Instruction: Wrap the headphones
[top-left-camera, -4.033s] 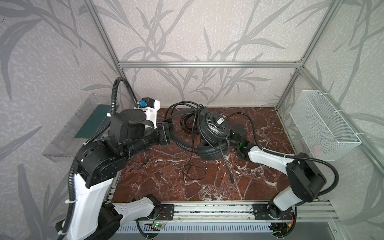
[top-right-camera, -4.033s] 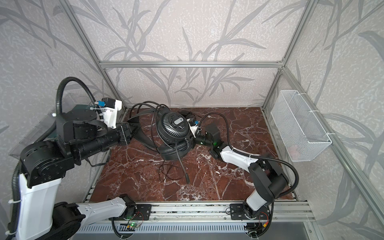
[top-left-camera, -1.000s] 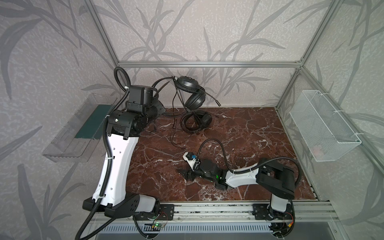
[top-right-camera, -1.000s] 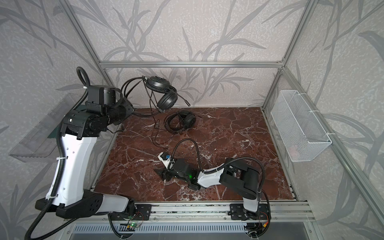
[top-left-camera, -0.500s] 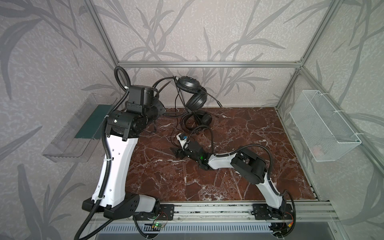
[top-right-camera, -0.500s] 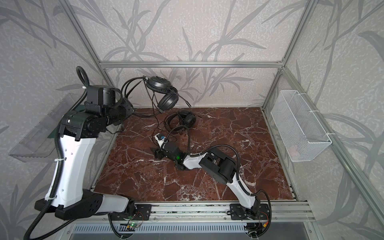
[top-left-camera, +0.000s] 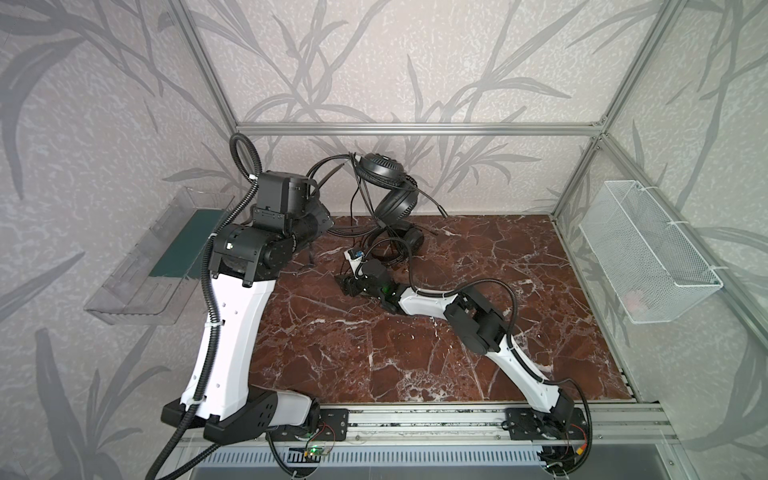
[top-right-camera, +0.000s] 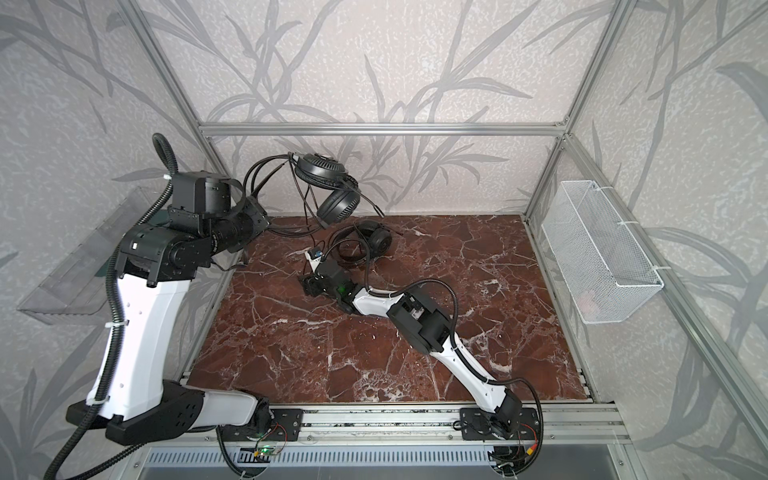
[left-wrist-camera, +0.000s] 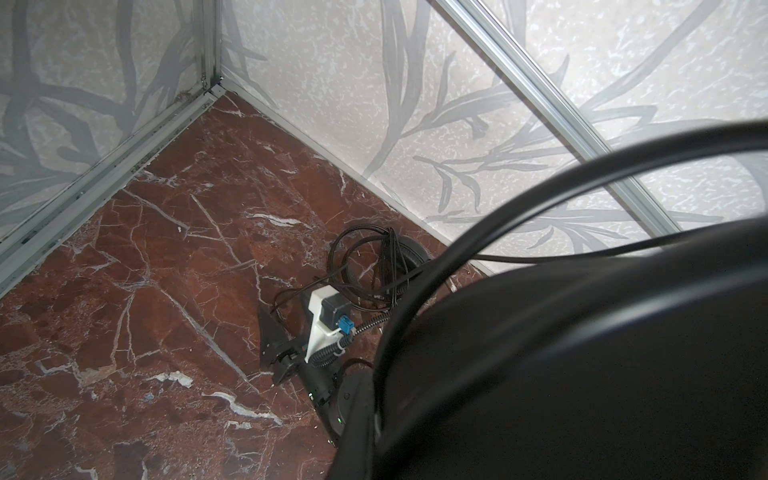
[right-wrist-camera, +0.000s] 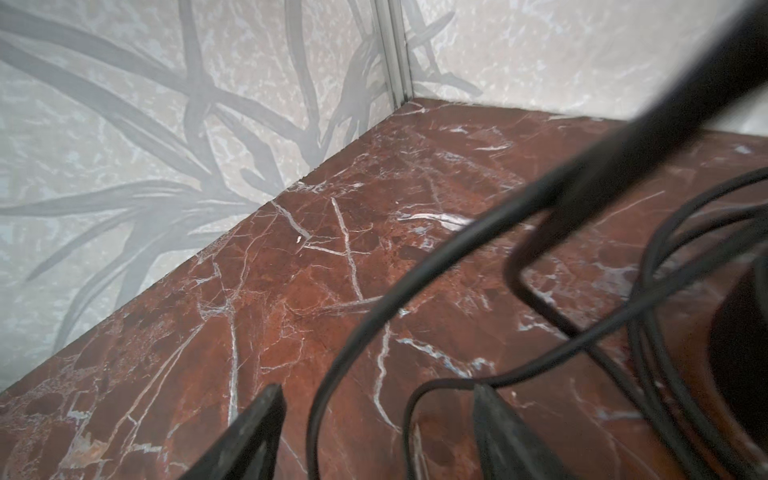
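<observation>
One pair of headphones hangs high near the back wall, earcups stacked, thin cable trailing down. My left gripper is raised at the back left, shut on its wire headband. In the left wrist view the jaws are hidden behind that headset's black headband. A second pair lies on the marble table below it, with its cable looped around. My right gripper sits low and open just in front of that pair. Two strands of thin black cable run loosely between its fingers.
A white wire basket hangs on the right wall. A clear plastic tray with a green pad is fixed to the left wall. Aluminium frame posts and the papered back wall stand close behind the raised headset.
My right arm swept from the table's front back toward the resting headset, staying open. Earlier my left arm lifted its headset from the table; over the last second it barely moved.
</observation>
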